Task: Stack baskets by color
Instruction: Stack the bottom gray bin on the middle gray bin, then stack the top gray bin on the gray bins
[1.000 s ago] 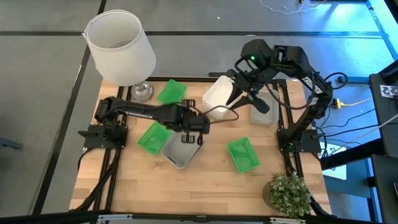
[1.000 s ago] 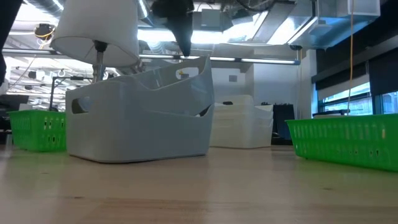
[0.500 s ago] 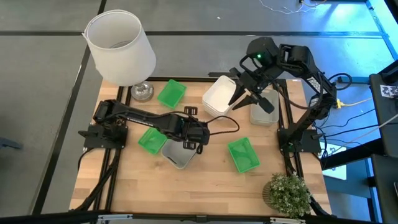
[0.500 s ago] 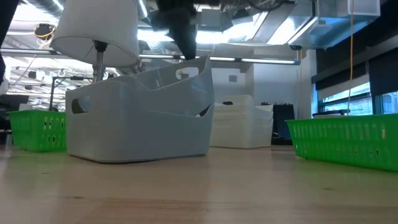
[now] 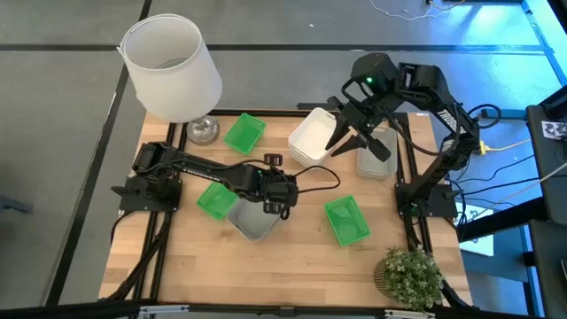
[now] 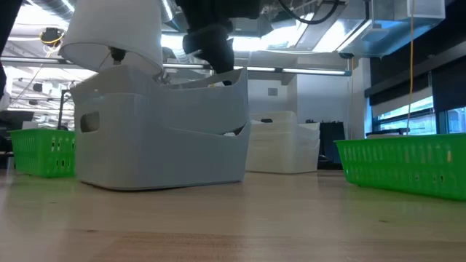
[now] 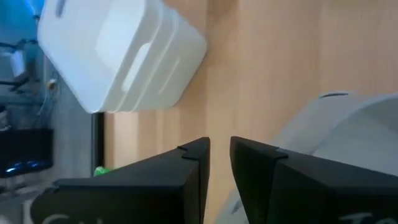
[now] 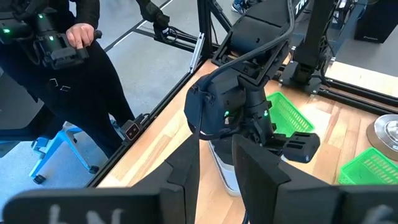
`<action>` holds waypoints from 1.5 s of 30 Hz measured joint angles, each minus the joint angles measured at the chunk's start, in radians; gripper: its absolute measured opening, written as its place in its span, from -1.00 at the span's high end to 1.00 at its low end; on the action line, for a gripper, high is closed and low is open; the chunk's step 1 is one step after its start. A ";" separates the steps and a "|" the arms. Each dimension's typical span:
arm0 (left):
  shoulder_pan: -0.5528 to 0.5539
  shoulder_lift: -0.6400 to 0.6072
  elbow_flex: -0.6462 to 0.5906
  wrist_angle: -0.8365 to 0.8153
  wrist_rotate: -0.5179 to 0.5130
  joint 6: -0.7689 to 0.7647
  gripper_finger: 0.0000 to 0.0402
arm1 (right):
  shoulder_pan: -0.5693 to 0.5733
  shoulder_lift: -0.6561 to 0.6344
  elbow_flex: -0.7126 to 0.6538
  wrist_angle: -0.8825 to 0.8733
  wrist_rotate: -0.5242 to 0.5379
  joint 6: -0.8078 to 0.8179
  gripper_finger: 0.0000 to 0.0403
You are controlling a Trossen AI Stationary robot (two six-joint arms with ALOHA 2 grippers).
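Two grey baskets sit nested at mid-table, the upper grey basket inside the lower one. My left gripper is at the upper one's right end. Green baskets lie singly on the table: far, left and right. White baskets stand stacked at the far middle, and another grey basket sits at the far right. My right gripper hangs open high above the white stack with nothing between its fingers. My left gripper holds nothing, its fingers by the rim of the upper grey basket's right end wall. The fingers slant down from the table's left. The basket rests in the lower grey basket, nearly level.
A big white lampshade on a metal foot stands at the far left corner, and a potted plant at the near right corner. A person stands beyond the table's edge. Bare wood lies along the near edge.
My left gripper has gone down and a little toward the near edge, by the upper grey basket. That basket stood tilted, its right end high; now it sits almost level in the lower one.
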 joint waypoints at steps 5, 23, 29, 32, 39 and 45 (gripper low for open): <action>-0.001 0.017 -0.011 0.000 0.041 -0.011 0.72 | 0.000 0.000 0.000 0.000 0.000 0.000 0.52; 0.082 -0.309 0.006 -0.002 0.075 0.072 0.71 | 0.006 0.000 0.000 -0.055 0.265 0.217 0.52; 0.117 -0.479 0.005 -0.001 0.111 0.095 0.71 | 0.007 0.000 -0.001 -0.150 0.440 0.393 0.52; 0.134 -0.538 0.006 -0.002 0.110 0.095 0.71 | 0.007 -0.009 -0.029 -0.145 0.513 0.494 0.52; 0.163 -0.605 0.006 -0.020 0.079 0.095 0.71 | -0.030 -0.118 -0.289 -0.147 0.663 0.721 0.52; 0.195 -0.620 0.005 -0.029 0.060 0.104 0.71 | -0.079 -0.248 -0.555 -0.148 0.664 0.956 0.52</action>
